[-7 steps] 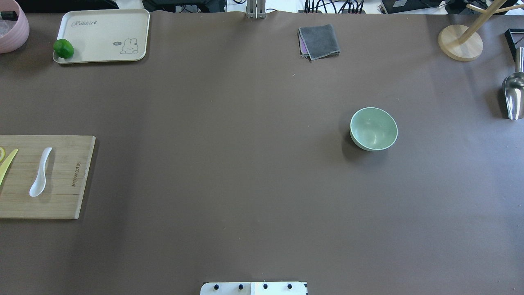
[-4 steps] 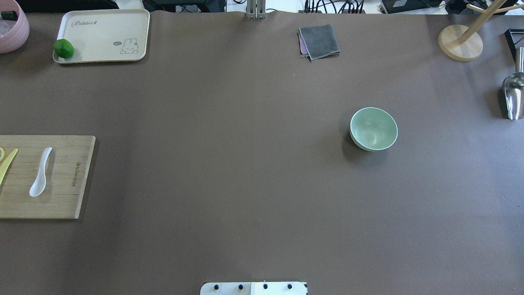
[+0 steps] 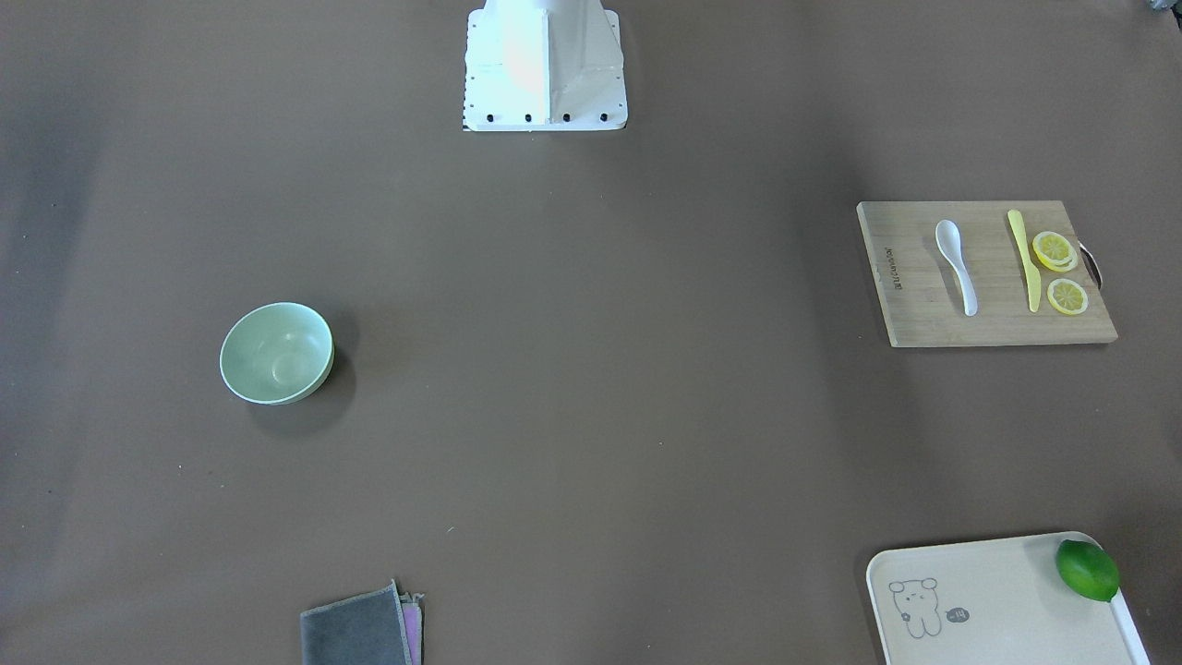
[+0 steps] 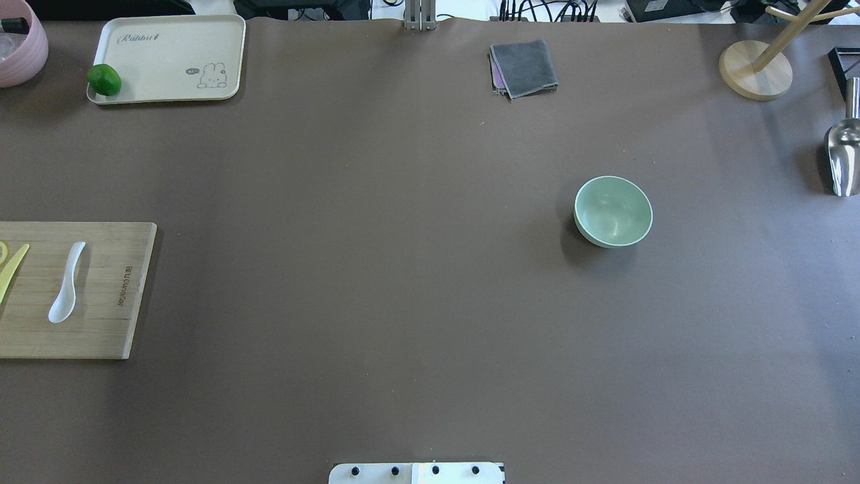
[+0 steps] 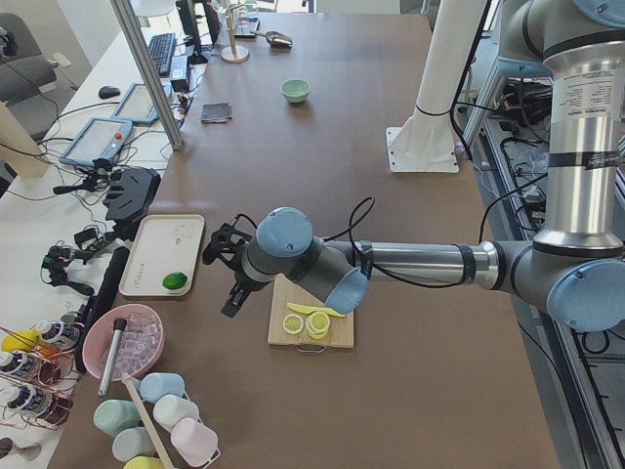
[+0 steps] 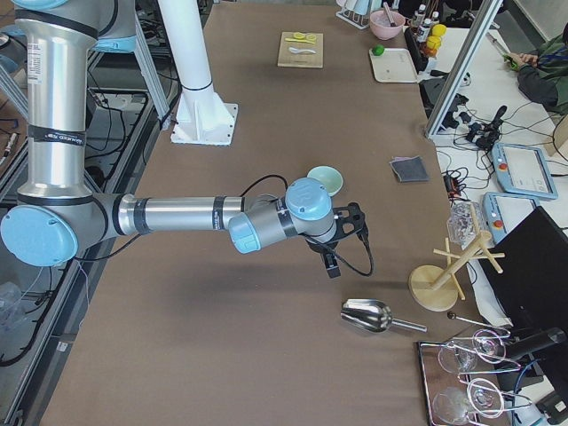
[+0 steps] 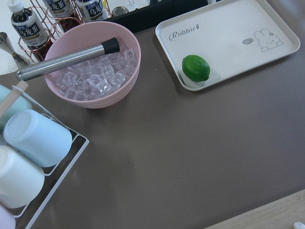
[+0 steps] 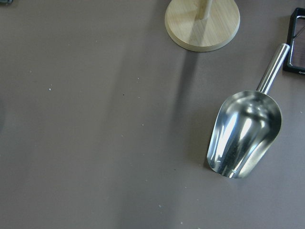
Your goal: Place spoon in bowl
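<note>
**Change since the earlier overhead pictures:** none; every item lies where it did, and no arm enters that view.

**Left tool** (image 5: 234,298): seen only from the side, hanging above the tabletop (image 4: 376,282). Whether it is released or clenched cannot be told. It grasps nothing visible.

**Right tool** (image 6: 332,264): seen only from the side, raised over bare tabletop. Its state cannot be told either.

**Spoon** (image 4: 66,284): white, lying flat on the cutting board (image 4: 107,336) near the left tool and well apart from the right tool. Its scoop points toward the robot.

**Bowl** (image 4: 613,211): mint green, upright and empty. It is near the right tool, partly behind that arm's wrist in the right side view, and well apart from the left tool.

**Beside the spoon on the board:** a yellow knife (image 3: 1023,259) and lemon slices (image 3: 1055,249), on the spoon's outer side.

**Below the left tool's camera:**
- a pink bowl of ice (image 7: 90,90)
- a cream tray (image 7: 238,28) with a lime (image 7: 196,67) at its corner
- pale cups in a wire rack (image 7: 62,157)

**Below the right tool's camera:**
- a steel scoop (image 8: 245,133)
- the round wooden base of a stand (image 8: 202,24)

**At the tabletop's far edge:** a grey cloth (image 4: 524,67).

**Open room:** a broad bare stretch of brown tabletop runs between the board's inner edge and the bowl. The board itself runs past the overhead view's left border.
</note>
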Robot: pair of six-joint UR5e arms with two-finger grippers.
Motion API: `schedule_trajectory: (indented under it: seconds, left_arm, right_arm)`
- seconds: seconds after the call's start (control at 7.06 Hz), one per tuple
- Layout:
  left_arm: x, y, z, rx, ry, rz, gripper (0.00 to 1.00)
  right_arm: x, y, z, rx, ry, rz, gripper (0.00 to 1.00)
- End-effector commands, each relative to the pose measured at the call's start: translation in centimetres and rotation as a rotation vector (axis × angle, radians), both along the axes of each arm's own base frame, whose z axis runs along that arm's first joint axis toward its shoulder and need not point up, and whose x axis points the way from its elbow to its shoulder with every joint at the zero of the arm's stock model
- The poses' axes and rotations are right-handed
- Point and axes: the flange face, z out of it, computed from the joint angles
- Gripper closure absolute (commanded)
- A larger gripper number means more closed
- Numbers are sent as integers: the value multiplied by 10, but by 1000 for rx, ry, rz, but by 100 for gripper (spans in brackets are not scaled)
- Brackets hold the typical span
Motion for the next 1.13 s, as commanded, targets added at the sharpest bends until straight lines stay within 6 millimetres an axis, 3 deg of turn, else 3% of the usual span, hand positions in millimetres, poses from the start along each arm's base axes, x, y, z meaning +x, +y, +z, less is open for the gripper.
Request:
schedule_trajectory:
  seconds: [0.0,0.14,0.28,0.42,0.57,0.71,0.99]
  left_arm:
    - [31,-3,-11,32,35,41,1]
    - [42,-4,-13,15,47,49,1]
    - [45,-4,-15,29,48,54,1]
    - [46,-4,-15,29,49,55,1]
    - [46,-4,-15,29,49,55,1]
    - [47,-4,-15,29,48,55,1]
    - [47,-4,-14,25,49,56,1]
  right_arm:
    - [-74,-20,-48,-173,-70,111,2]
    - [-140,-32,-72,-222,-53,215,2]
    - [-218,-27,-89,-214,-56,277,2]
    - [-274,-19,-110,-237,-83,310,4]
    - [-320,-2,-115,-262,-83,336,8]
    - [-353,13,-116,-259,-71,390,11]
    - [-360,26,-111,-271,-62,387,16]
